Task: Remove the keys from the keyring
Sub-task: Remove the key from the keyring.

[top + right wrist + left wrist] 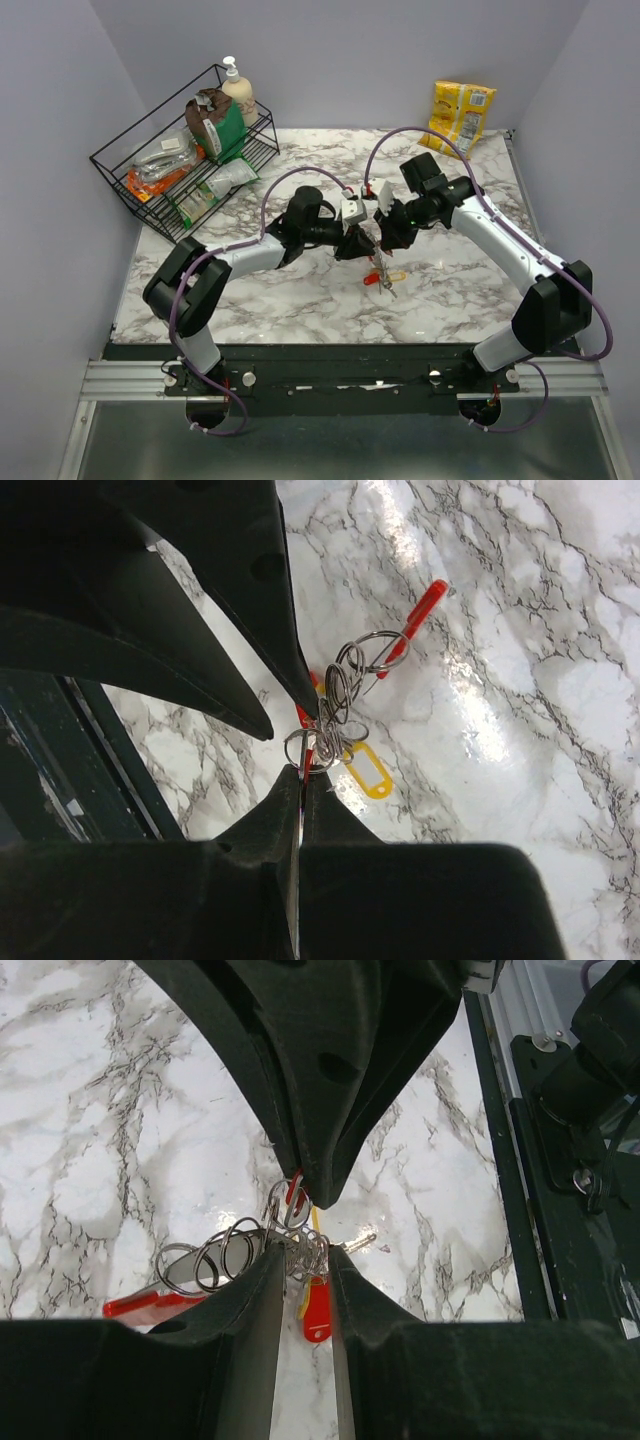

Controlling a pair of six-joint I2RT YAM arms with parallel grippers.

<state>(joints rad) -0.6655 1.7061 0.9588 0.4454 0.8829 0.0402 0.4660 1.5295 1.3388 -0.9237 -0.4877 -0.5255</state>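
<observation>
The keys [384,277] hang as a bunch above the marble between my two grippers. My left gripper [352,246] is nearly shut, its tips pinching a cluster of silvery rings [305,1250]. A red tag [316,1310] and a small silvery key [357,1243] hang just past the cluster. My right gripper [386,240] faces it from the opposite side. In the right wrist view, my right gripper [303,770] is shut on the keyring [305,748], a thin ring with a red loop. A yellow tag [370,776] and a red piece [424,608] hang from the other rings [358,665].
A black wire basket [118,152] with packets and a soap bottle [238,90] stands at the back left. A yellow snack bag [460,115] leans at the back right wall. Grey walls close in both sides.
</observation>
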